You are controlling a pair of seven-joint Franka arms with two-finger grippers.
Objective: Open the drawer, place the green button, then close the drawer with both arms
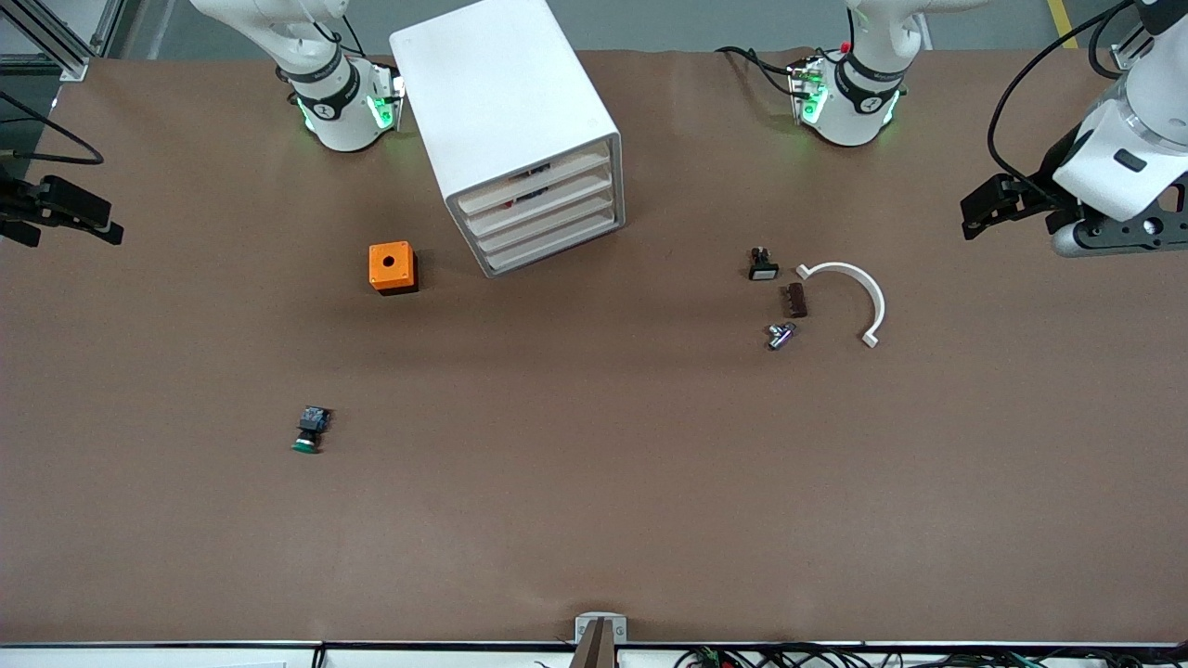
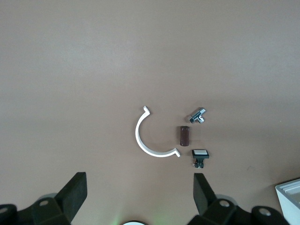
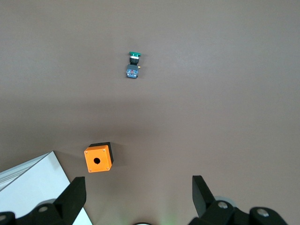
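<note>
An orange cube (image 1: pixel 392 266) with a hole on top sat on the brown table (image 1: pixel 594 482). Toward the left arm's end lay a black switch (image 1: pixel 763 264), a brown block (image 1: pixel 794 301), a metal fitting (image 1: pixel 781 335) (shiny) and a white curved clip (image 1: pixel 858 292).

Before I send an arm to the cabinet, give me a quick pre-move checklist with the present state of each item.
1. Left gripper fingers open, empty: ok.
2. Right gripper fingers open, empty: ok.
3. Button lies free on the table, apart from the orange box: ok.
4. All four drawers of the cabinet shut, none opened yet: not ok.
5. Which drawer is the target: cannot tell.
</note>
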